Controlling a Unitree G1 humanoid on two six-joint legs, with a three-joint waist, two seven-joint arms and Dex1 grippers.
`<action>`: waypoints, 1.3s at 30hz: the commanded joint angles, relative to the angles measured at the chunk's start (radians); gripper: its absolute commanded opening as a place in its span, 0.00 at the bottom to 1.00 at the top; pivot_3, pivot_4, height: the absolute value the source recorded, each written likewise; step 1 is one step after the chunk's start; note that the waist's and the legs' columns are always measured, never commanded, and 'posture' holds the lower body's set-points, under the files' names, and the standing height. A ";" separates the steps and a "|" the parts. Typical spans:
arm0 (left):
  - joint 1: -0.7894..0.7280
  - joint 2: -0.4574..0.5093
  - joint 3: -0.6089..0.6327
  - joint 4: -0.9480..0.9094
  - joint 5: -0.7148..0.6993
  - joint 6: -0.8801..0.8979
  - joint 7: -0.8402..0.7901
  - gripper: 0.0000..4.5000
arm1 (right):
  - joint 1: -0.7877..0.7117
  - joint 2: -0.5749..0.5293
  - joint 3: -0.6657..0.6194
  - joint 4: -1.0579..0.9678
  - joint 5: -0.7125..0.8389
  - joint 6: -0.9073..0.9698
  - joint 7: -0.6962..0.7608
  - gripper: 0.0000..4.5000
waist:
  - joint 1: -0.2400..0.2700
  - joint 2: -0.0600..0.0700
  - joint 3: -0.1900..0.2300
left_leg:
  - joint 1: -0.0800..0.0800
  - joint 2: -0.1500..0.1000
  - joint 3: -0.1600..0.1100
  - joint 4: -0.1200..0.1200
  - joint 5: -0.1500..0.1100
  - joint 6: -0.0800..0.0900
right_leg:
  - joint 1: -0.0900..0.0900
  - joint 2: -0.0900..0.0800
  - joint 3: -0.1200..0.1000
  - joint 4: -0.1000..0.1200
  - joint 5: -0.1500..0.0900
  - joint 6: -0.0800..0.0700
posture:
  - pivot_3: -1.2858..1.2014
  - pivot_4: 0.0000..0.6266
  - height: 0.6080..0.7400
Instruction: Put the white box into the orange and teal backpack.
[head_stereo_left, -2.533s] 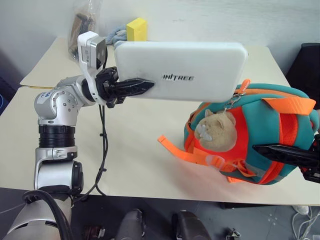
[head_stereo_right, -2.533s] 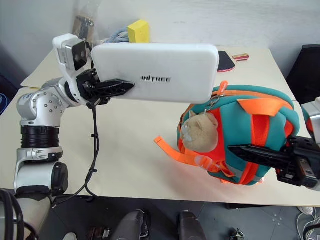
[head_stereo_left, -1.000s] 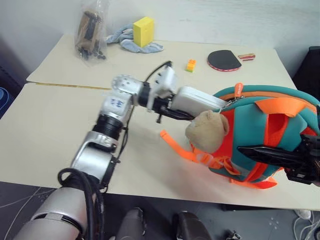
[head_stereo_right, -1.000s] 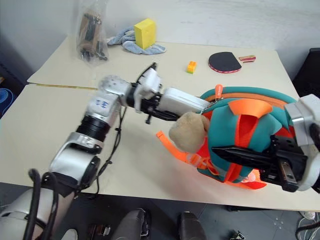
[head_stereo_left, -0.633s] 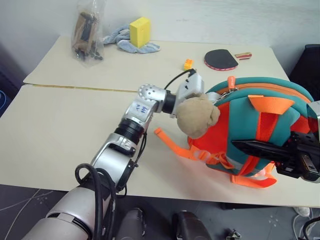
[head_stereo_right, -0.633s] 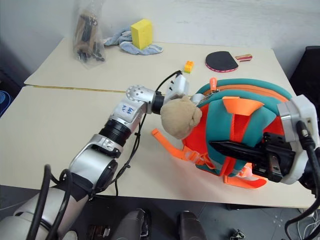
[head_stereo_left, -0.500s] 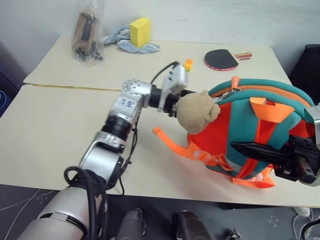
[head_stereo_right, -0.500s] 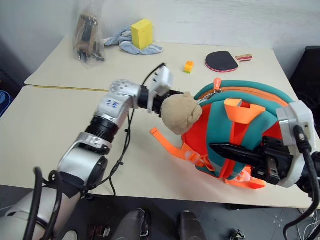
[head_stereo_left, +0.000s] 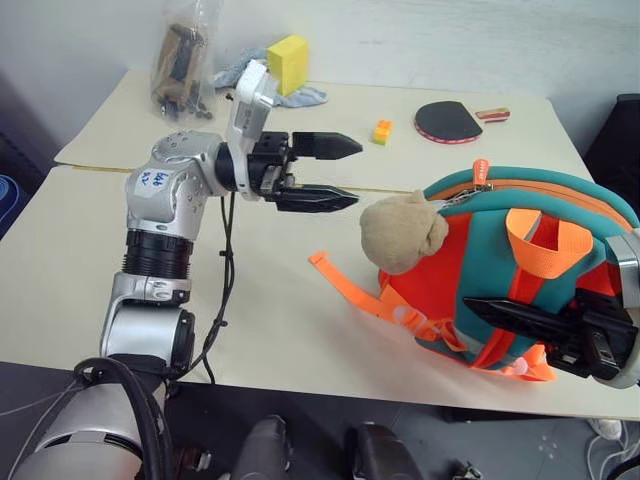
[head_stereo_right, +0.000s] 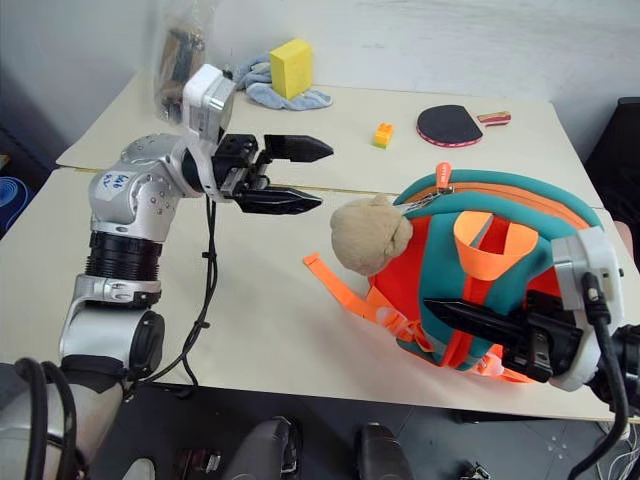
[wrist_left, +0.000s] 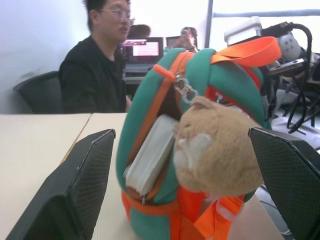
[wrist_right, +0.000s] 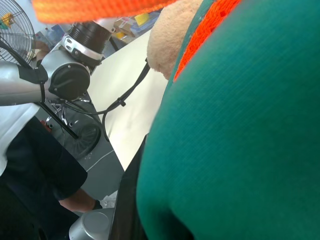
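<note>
The orange and teal backpack (head_stereo_left: 560, 200) stands on the right of the table, its tan plush toy (head_stereo_left: 400, 232) facing left. The white box (wrist_left: 151, 156) sits upright inside the backpack's open zip, as the left wrist view shows; from the head views it is hidden. My left gripper (head_stereo_left: 357, 175) hangs above the table to the left of the backpack, pointing at it, open and empty. My right gripper (head_stereo_left: 470, 304) is shut and lies against the backpack's near side; a grip on the fabric cannot be told.
At the back of the table (head_stereo_left: 80, 260) are a yellow block (head_stereo_left: 287, 62) on a blue cloth (head_stereo_left: 300, 96), a clear bag (head_stereo_left: 180, 55), a small orange brick (head_stereo_left: 381, 131) and a paddle (head_stereo_left: 450, 120). A person (wrist_left: 97, 65) sits beyond the table.
My left gripper let go of the white box inside the backpack, opened, and drew back left and up. The backpack shifted slightly; the right gripper stayed against it.
</note>
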 joint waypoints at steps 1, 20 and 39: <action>-0.033 -0.028 -0.046 0.083 0.103 -0.158 0.077 1.00 | 0.001 -0.005 -0.050 -0.014 0.023 -0.020 0.006 0.00 | -0.001 0.000 0.000 | 0.000 0.000 0.000 0.000 0.000 0.000 | 0.000 0.000 0.000 0.000 0.000 0.000 | 0.52 0.24 1.00; -0.189 -0.105 -0.031 0.547 0.184 -0.398 -0.059 0.13 | 0.092 0.017 -0.095 -0.057 0.032 -0.044 -0.008 0.00 | -0.002 0.000 0.000 | -0.001 0.000 0.000 0.000 -0.001 0.002 | -0.001 0.000 0.000 -0.001 0.000 0.001 | 0.52 0.24 1.00; -0.147 -0.320 -0.118 0.531 0.282 -0.455 0.069 0.00 | 0.069 0.025 -0.050 -0.062 0.032 -0.060 -0.041 0.00 | -0.001 0.000 0.000 | -0.001 -0.001 0.000 0.000 -0.001 0.002 | -0.001 0.000 0.000 -0.001 0.000 0.001 | 0.52 0.24 1.00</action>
